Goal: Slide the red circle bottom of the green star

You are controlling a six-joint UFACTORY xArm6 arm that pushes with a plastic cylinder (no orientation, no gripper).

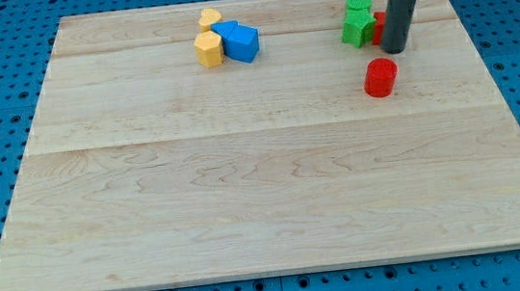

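Observation:
The red circle is a short red cylinder on the wooden board at the view's upper right. The green star lies above and slightly left of it, with a second green block touching its top. My tip is the end of a dark rod that comes down from the view's top. It stands just above and right of the red circle and right of the green star. Another red block shows partly behind the rod, next to the green star.
A yellow heart-like block, a yellow hexagonal block and two touching blue blocks cluster at the view's top middle. The wooden board rests on a blue pegboard surface.

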